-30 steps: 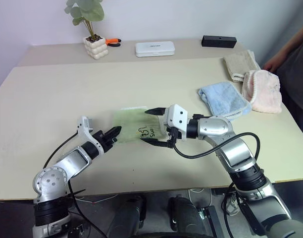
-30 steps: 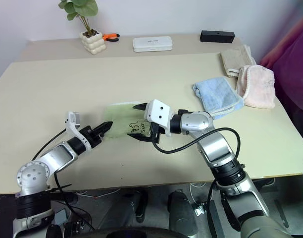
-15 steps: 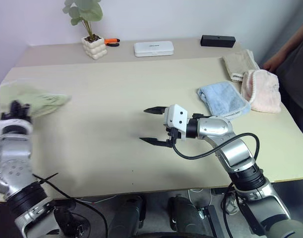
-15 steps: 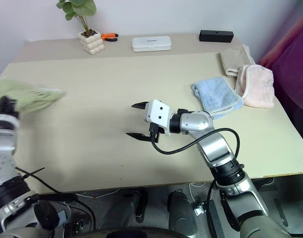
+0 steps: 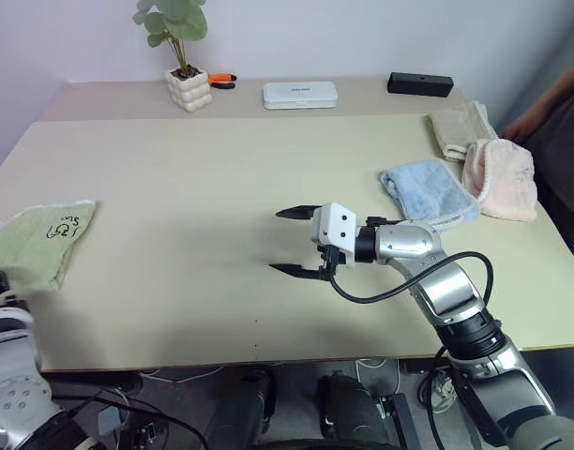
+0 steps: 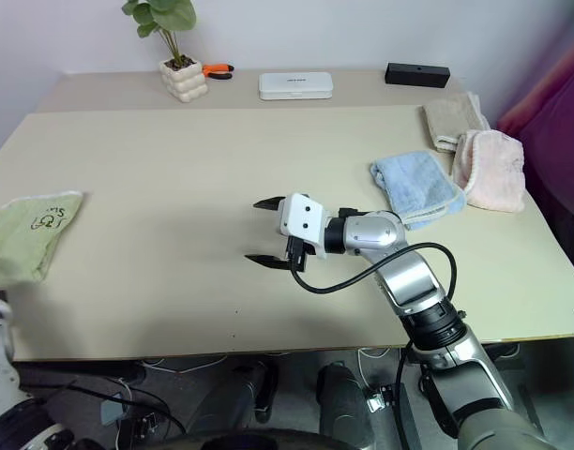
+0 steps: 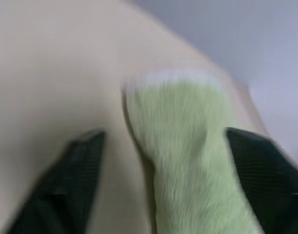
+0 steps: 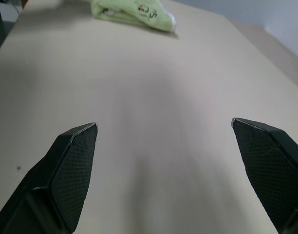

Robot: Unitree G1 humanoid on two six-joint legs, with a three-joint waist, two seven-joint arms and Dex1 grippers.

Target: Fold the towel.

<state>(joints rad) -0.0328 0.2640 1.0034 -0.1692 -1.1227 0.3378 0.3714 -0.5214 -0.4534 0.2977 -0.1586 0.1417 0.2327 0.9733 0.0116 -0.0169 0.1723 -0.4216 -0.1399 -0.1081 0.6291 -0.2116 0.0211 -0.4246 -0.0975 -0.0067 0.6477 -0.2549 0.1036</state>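
Head views: the folded light green towel [image 5: 38, 240] lies at the desk's [image 5: 203, 169] far left edge, logo up, its near end cut off by the frame. Right end effector [image 5: 294, 242] hovers mid-desk, fingers wide apart, bare desk all around it.

Left wrist view: blurred; left end effector [image 7: 173, 180] has fingers spread, the towel lying between them; contact cannot be made out.

Right wrist view: the towel lies far ahead, across open desk.

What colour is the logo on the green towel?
Dark, nearly black, on the light green towel; it shows best in the left eye view.
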